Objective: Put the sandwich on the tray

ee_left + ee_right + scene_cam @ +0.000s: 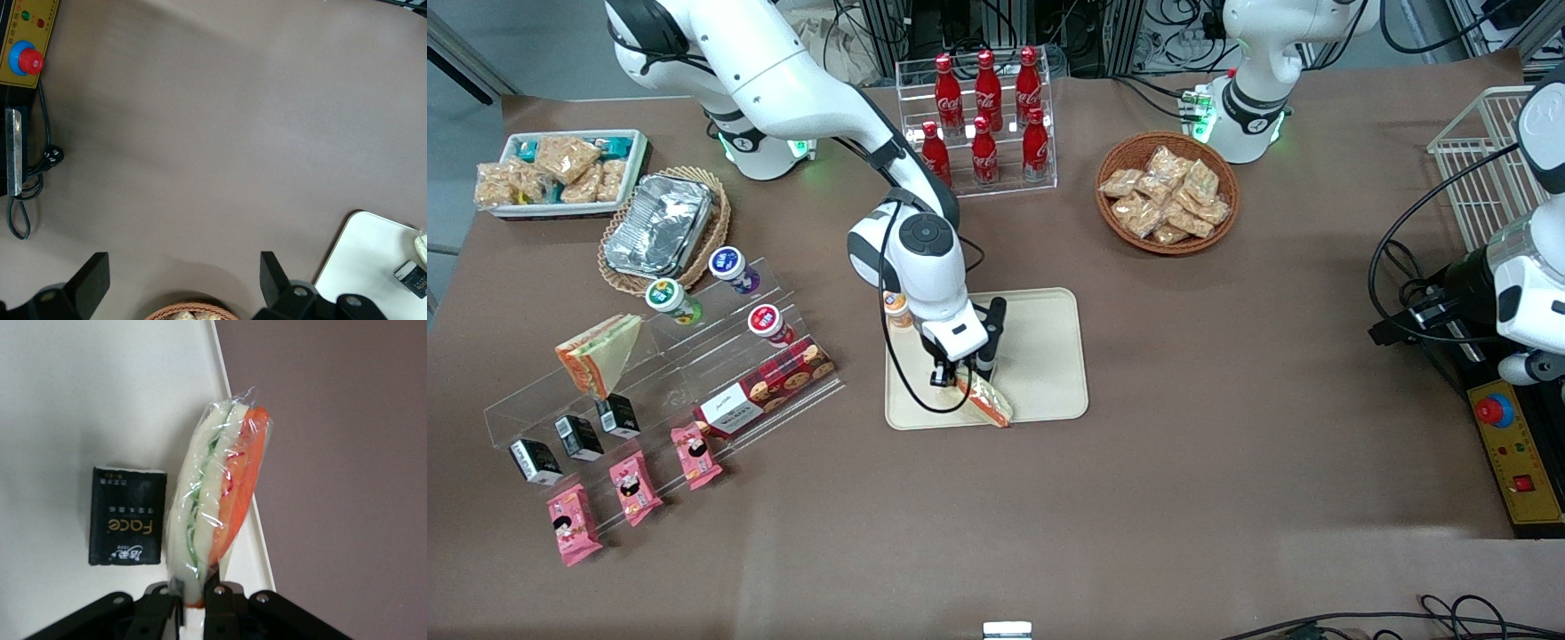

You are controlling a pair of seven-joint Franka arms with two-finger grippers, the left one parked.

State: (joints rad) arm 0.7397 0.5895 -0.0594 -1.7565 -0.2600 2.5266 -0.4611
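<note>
Beige tray (1049, 356), one sandwich (215, 503) clamped in end effector (193, 590), second sandwich (600, 354) on rack

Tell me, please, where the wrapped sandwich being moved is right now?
The sandwich is held on edge by the gripper over the tray's rim nearest the front camera, beside a small black pack lying on the tray.

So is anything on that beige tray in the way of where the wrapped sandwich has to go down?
Nothing visible blocks it. The gripper holds the sandwich over the tray's rim nearest the front camera. A small black packet lies on the tray beside the sandwich, apart from it, and an orange-capped cup sits farther from the front camera.
</note>
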